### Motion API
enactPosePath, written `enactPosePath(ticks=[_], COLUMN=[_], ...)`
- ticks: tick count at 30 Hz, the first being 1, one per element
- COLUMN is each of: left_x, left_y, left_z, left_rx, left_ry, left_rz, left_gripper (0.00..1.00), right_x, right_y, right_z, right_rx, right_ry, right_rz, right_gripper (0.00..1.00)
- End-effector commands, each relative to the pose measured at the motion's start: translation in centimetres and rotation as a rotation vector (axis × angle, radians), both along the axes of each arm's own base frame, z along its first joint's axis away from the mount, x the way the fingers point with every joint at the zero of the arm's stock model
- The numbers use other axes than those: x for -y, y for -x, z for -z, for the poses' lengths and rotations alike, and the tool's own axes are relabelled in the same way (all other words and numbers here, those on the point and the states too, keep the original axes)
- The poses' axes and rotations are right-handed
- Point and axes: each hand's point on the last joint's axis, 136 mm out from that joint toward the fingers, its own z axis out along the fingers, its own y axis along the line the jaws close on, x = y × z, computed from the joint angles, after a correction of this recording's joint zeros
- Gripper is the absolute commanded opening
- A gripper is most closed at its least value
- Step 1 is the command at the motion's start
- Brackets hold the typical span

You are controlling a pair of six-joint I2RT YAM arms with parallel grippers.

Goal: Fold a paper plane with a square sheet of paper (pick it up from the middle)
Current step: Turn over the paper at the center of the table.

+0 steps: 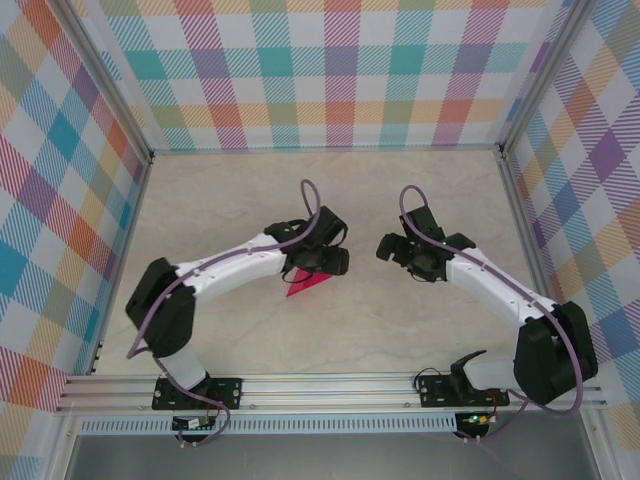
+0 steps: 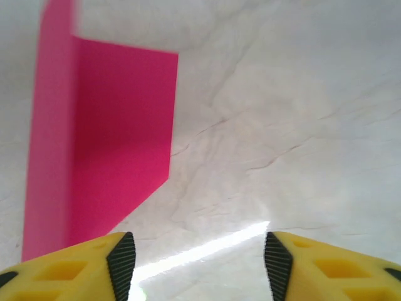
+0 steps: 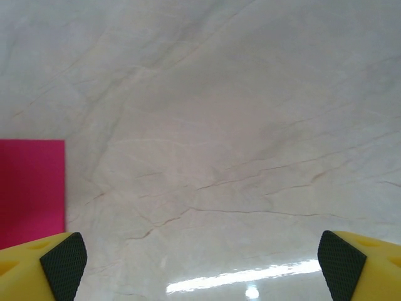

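PAPER PLANE, MID-FOLD: The paper plane (image 1: 305,286), magenta and coming to a point, rests on the bench (image 1: 230,190) with one flap raised. We judge it part-made rather than finished. From the left wrist it shows as a narrow strip standing up beside a wider, square-cornered panel (image 2: 119,132), so more creases look due.

Over the plane hang the left fingers (image 2: 122,263). They are parted with bare bench between them and nothing in their hold. The plane sits ahead of them and off to one side, outside the gap. Its near edge runs down to one finger, and we cannot tell whether the two touch.

To the plane's right, apart from it, the right fingers (image 3: 62,266) are spread wide and empty. One corner of the plane (image 3: 31,191) sits just beyond the nearer finger.

The next fold, as we read it, needs one set of fingers to pin the layers while the other works under a free edge. That is awkward with thin paper that has a flap standing up off the bench.
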Motion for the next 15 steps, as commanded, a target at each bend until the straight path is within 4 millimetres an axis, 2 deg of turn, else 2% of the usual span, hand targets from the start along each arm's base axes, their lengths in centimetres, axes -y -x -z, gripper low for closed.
enactPosePath(ticks=[1,4,8,10,15], left_x=[-1.4,-4.2,-9.5,-12.3,-18.9], left_y=[0.1,-0.4,-1.2,-1.4,-0.5], left_z=[-1.5,-1.7,0.1,1.2,3.5], left_rx=[-0.025,-0.026,-0.043,-0.039,-0.015], left_ry=[0.126,0.150,0.118,0.078,-0.027], left_rz=[-0.038,-0.119,-0.295,-0.379,-0.588], left_gripper=[0.65,0.69,0.77,0.85,0.97], right_x=[-3.5,-6.0,-11.0,-13.8,-20.5], right_y=[-1.2,-1.7,-1.6,-1.3,-0.4], right_z=[-1.5,-2.5,-3.6,-3.5,-1.3], right_rx=[0.032,0.055,0.074,0.063,-0.027], right_ry=[-0.102,-0.150,-0.188,-0.187,-0.233], right_rz=[-0.134,-0.211,-0.348,-0.415,-0.536], right_gripper=[0.96,0.91,0.86,0.85,0.75])
